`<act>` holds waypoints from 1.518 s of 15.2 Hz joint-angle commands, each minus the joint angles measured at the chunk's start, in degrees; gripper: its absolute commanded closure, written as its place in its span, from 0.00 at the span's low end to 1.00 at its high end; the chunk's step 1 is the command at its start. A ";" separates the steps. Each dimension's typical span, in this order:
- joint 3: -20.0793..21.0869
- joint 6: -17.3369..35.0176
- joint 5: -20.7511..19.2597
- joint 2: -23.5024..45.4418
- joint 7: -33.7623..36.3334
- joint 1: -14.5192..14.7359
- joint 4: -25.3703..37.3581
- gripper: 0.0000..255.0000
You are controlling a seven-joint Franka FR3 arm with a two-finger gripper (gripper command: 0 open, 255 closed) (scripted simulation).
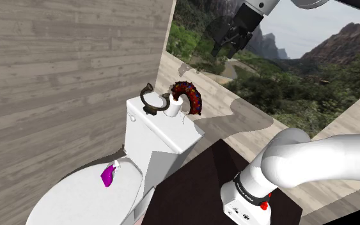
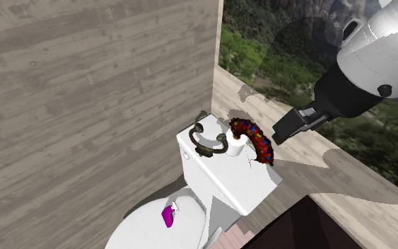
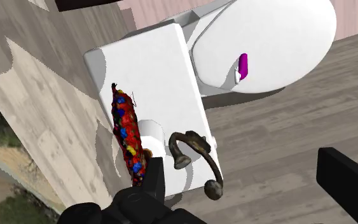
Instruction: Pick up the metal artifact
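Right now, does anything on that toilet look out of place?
Yes. A dark curved metal artifact and a red-and-blue speckled arc sit on the tank, and a small purple object lies on the lid: unusual clutter there.

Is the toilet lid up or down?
Down: the toilet lid lies flat over the bowl, with a small purple object resting on top.
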 commanded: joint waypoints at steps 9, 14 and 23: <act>-6.71 12.83 0.53 10.56 -12.28 2.52 -4.13 0.00; -10.70 20.02 2.56 19.61 -20.67 4.63 -3.86 0.00; -15.81 29.23 11.57 39.27 -38.18 8.13 2.05 0.00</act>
